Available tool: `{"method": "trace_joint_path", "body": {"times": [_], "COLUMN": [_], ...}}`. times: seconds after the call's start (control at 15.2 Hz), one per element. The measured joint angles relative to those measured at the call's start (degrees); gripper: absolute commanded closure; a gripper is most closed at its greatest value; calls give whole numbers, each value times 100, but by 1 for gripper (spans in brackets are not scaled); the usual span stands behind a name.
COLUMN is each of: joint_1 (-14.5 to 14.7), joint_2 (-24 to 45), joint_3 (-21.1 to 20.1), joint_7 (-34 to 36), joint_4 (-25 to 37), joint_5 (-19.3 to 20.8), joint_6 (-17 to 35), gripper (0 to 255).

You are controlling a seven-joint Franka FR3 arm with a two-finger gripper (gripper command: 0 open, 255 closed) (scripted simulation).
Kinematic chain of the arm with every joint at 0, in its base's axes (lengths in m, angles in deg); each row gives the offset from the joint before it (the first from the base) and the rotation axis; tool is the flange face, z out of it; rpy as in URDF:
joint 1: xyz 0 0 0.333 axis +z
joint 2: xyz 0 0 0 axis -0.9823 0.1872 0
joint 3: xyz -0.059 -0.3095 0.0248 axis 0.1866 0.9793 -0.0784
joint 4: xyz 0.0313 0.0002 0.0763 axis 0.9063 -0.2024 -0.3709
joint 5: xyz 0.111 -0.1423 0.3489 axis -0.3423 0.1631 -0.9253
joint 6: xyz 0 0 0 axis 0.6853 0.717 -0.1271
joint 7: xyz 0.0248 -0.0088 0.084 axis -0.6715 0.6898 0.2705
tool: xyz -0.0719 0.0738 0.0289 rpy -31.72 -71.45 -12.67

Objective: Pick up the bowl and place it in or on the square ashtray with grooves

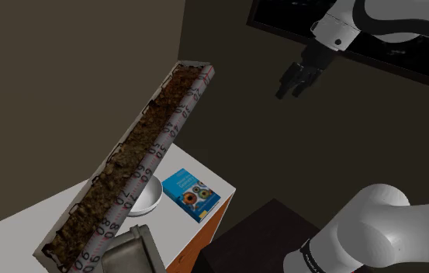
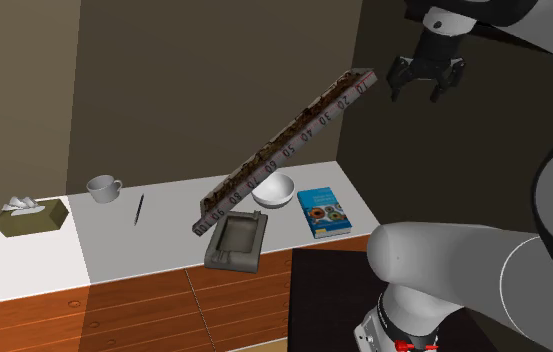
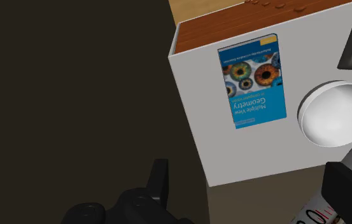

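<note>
- The all-black gripper (image 1: 288, 90) hung high above the white counter (image 2: 154, 245), its fingers apart, clasping nothing.
- The plain white round bowl (image 2: 274, 190) sat upright on the counter, just beside a blue book with eyes on its cover (image 2: 324, 212).
- The dark grey square ashtray (image 2: 236, 243) lay near the bowl, apart from it.

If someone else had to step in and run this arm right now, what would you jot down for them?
Gripper: open, empty, raised well above the counter.
Bowl: white, on the counter between the blue book and the slanted ruler, untouched.
Square ashtray: grey, near the counter's front edge, close to the bowl, empty.
Done: nothing yet.
Left: descend, grasp the bowl, set it in the ashtray.
</note>
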Motion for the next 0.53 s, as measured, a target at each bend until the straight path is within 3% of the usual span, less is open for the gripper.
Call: {"method": "trace_joint_path", "body": {"times": [0.2, 0.53], "joint_1": [40, 170], "joint_2": [89, 403], "joint_3": [-69, -241], "joint_7": [71, 233], "joint_4": [-132, -651], "joint_5": [-56, -219], "joint_6": [200, 970], "gripper": [0, 0]}}
